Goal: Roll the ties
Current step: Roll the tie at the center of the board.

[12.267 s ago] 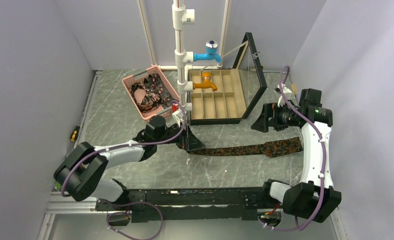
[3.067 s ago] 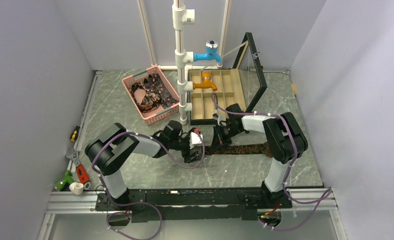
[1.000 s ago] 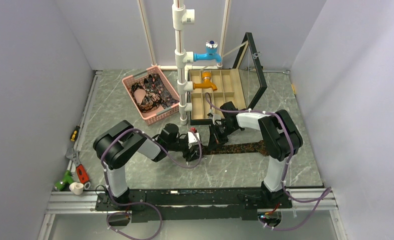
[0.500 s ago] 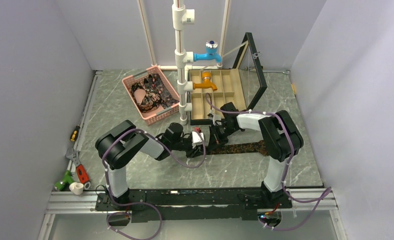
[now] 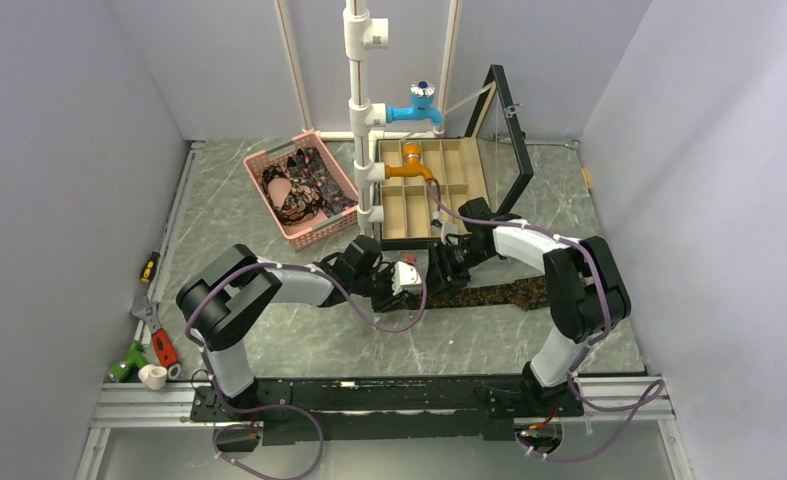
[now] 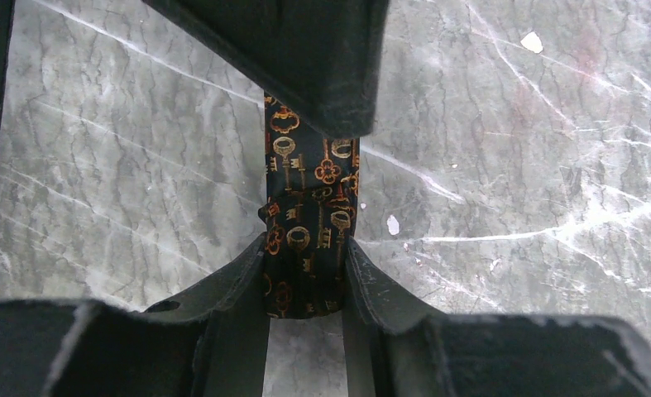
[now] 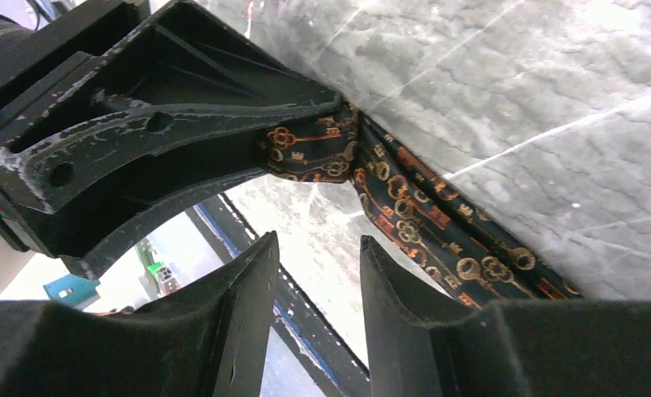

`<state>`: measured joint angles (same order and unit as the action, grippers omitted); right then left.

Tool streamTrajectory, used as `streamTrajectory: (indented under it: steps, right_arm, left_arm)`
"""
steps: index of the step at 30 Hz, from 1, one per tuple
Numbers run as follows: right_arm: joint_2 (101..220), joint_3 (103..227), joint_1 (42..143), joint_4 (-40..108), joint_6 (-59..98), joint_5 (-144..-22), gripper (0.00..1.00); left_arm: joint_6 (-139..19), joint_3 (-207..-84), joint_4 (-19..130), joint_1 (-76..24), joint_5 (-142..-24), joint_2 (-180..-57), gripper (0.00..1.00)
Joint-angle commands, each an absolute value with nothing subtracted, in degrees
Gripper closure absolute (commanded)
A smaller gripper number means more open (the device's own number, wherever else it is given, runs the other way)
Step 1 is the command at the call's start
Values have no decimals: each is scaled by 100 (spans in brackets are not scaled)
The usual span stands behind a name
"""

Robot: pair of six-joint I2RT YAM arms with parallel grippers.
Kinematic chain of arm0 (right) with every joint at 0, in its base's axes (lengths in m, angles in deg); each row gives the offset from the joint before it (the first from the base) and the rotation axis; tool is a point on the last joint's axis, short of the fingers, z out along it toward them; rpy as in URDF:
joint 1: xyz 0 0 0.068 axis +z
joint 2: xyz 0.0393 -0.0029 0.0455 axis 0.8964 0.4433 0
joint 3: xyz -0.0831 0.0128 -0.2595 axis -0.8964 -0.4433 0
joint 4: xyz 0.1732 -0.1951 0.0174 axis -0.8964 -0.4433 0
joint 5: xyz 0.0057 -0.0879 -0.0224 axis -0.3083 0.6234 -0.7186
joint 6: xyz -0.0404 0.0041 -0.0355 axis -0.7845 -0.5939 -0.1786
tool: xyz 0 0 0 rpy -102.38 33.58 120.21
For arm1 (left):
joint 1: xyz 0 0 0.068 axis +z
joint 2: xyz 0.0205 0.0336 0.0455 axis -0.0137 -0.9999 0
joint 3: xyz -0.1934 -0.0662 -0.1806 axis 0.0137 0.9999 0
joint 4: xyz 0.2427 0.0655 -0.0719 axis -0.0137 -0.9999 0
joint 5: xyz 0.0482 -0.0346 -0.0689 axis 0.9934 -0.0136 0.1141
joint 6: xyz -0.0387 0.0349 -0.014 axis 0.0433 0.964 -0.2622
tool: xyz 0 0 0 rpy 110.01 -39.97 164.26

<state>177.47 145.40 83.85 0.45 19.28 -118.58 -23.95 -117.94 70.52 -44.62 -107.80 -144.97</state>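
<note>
A dark tie [image 5: 499, 294] with a gold and orange key pattern lies stretched across the marble floor, running right from the two grippers. My left gripper [image 6: 305, 248] is shut on its rolled narrow end [image 7: 309, 153], which is pinched between both pads. In the top view the left gripper [image 5: 419, 283] sits just left of the right one. My right gripper [image 7: 315, 244] is open with nothing between its fingers, and hovers right beside the roll, above the tie's flat length [image 7: 421, 215]. One of its fingers [image 6: 322, 66] covers the tie further along. More ties [image 5: 304, 180] lie bunched in the pink basket.
The pink mesh basket [image 5: 272, 202] stands at the back left. A wooden divided box [image 5: 459, 205] with a raised glass lid is behind the grippers. A white pipe stand [image 5: 361, 120] carries blue and orange taps. Small tools [image 5: 154, 350] lie at the left edge.
My right gripper has closed and is now opening again beside the tie. The left gripper has closed onto the rolled end and come down close to the table.
</note>
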Motion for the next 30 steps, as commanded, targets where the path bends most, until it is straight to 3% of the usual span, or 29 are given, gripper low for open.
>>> streamTrajectory:
  steps: [1, 14, 16, 18, 20, 23, 27, 30]
  right_arm:
    - [17604, 14529, 8451, 362, 2439, -12369, 56]
    - [18516, 14766, 8693, 1341, 3186, -12596, 63]
    - [18584, 14778, 8689, 1401, 3175, -12606, 69]
    - [18659, 14773, 8689, 1330, 3071, -12600, 87]
    - [18698, 14730, 8683, 1190, 2863, -12472, 99]
    - [18765, 14639, 8643, 924, 2496, -12139, 100]
    - [18836, 14489, 8519, 793, 2237, -11732, 100]
    - [18970, 14464, 8407, 694, 2169, -11511, 100]
  left_arm:
    - [-2129, -11717, 5844, -4571, -10277, -14660, 92]
    - [-2068, -11797, 5798, -4608, -10274, -14783, 91]
    - [-2062, -11805, 5781, -4615, -10284, -14806, 90]
    - [-2050, -11805, 5782, -4611, -10313, -14820, 90]
    - [-2076, -11815, 5787, -4618, -10339, -14828, 87]
    - [-2146, -11808, 5897, -4599, -10401, -14849, 80]
    - [-2339, -11586, 6433, -4504, -10750, -14771, 43]
    - [-2459, -11104, 7359, -4389, -11172, -14566, 30]
